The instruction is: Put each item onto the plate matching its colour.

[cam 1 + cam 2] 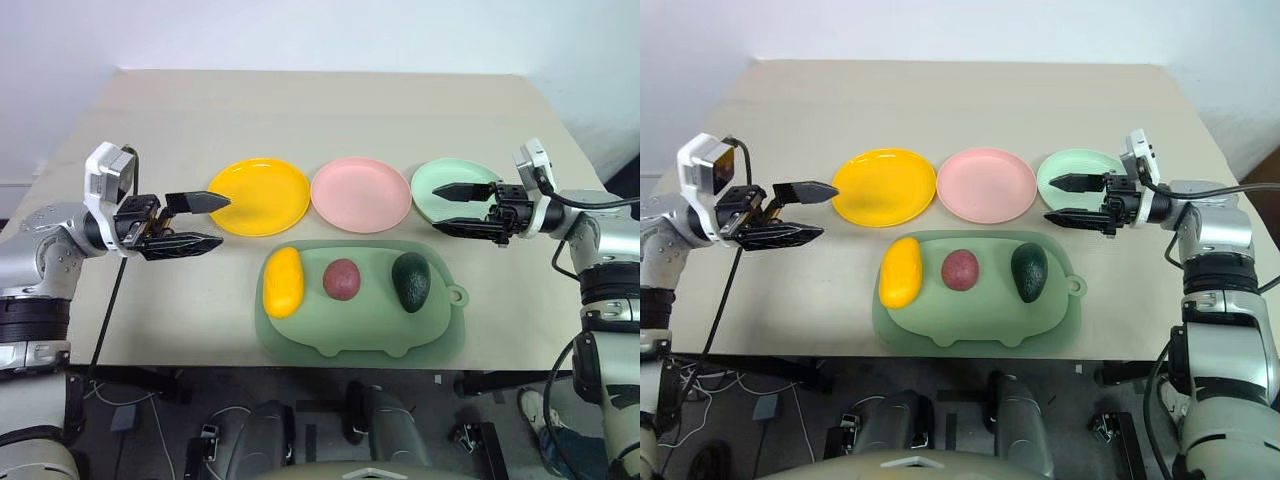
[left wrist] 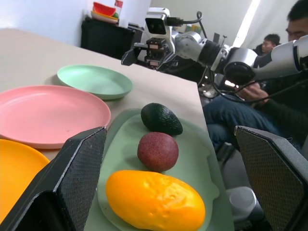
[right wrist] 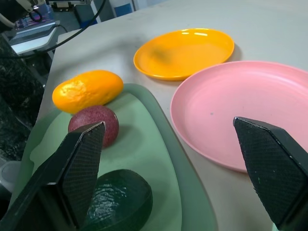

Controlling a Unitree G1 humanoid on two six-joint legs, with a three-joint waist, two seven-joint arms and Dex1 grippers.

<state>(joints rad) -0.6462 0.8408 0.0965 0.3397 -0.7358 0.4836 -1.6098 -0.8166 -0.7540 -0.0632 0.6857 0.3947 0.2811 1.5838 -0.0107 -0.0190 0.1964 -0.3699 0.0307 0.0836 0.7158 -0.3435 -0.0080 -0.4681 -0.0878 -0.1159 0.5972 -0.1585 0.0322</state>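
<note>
A beige table [image 1: 330, 120] carries a green pig-shaped mat [image 1: 360, 330] at its near edge. Behind the mat runs a row of three plates: yellow plate [image 1: 262, 195] left, pink plate [image 1: 360, 194] centre, pale green plate [image 1: 445, 180] right. On the mat, left to right, lie the yellow fruit [image 1: 283, 281], dark red fruit [image 1: 342, 279] and green avocado [image 1: 411, 281]. The left gripper [image 1: 195, 222] hovers beside the yellow plate, jaws spread, empty. The right gripper [image 1: 455, 207] hangs over the green plate, jaws spread, empty.
</note>
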